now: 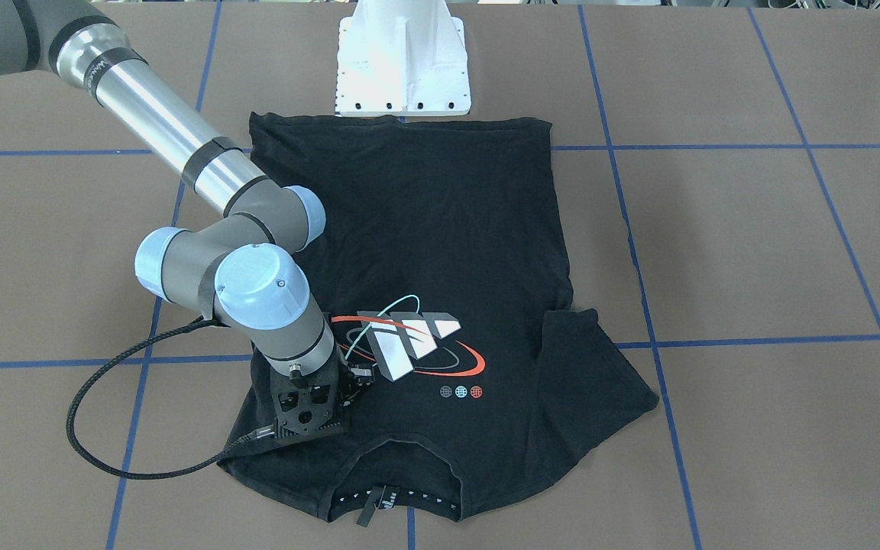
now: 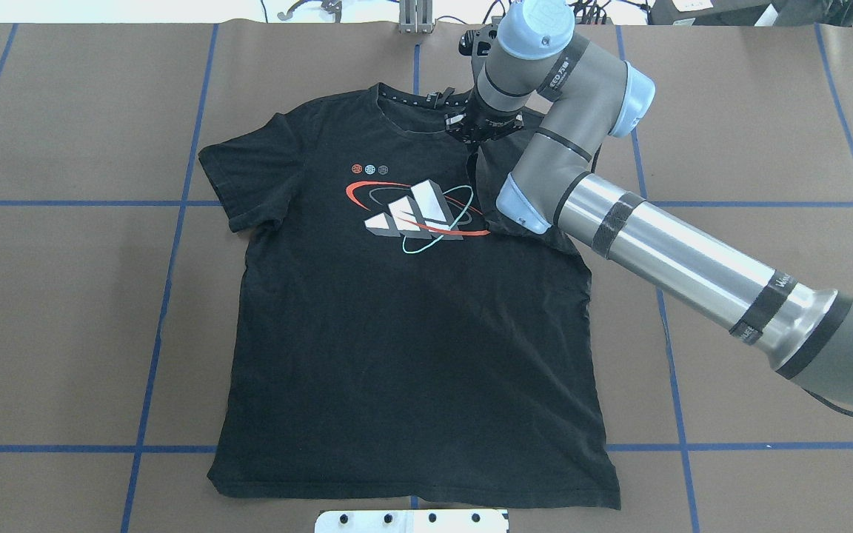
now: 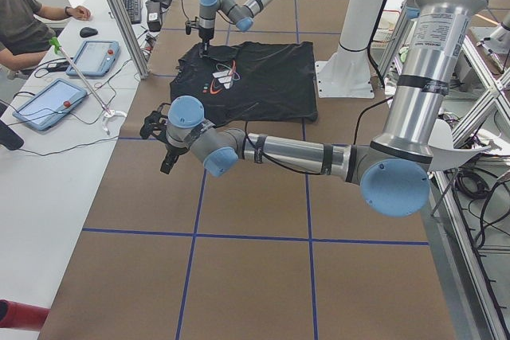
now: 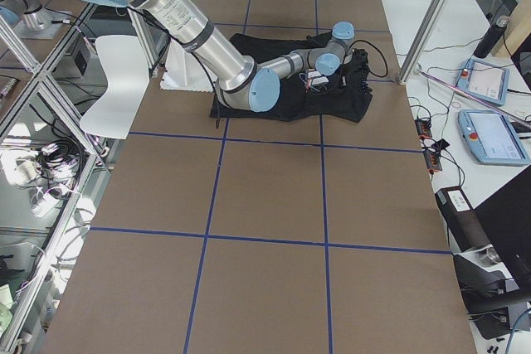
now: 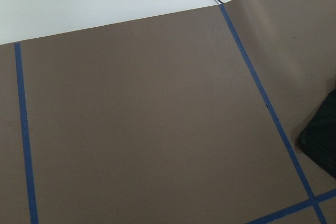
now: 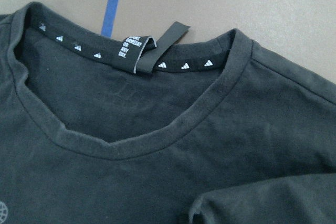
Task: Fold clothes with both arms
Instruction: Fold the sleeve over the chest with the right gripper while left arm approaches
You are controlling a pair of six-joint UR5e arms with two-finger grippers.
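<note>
A brown paper-covered table (image 2: pixel 64 296) is crossed by blue tape grid lines (image 2: pixel 64 448). A white metal pedestal base (image 1: pixel 403 69) is set at one edge. Blue-edged touchscreen tablets (image 3: pixel 49 103) are laid on a white side bench (image 3: pixel 48 165) beside a seated person (image 3: pixel 20 21).

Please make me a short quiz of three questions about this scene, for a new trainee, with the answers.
1. True or false: the T-shirt lies with its graphic facing up.
2. Which arm is over the T-shirt? A) left B) right C) both
3. Fill in: the sleeve that lies spread flat is on the robot's ___ side.
Key: 1 true. 2 B, the right arm. 3 left.
</note>
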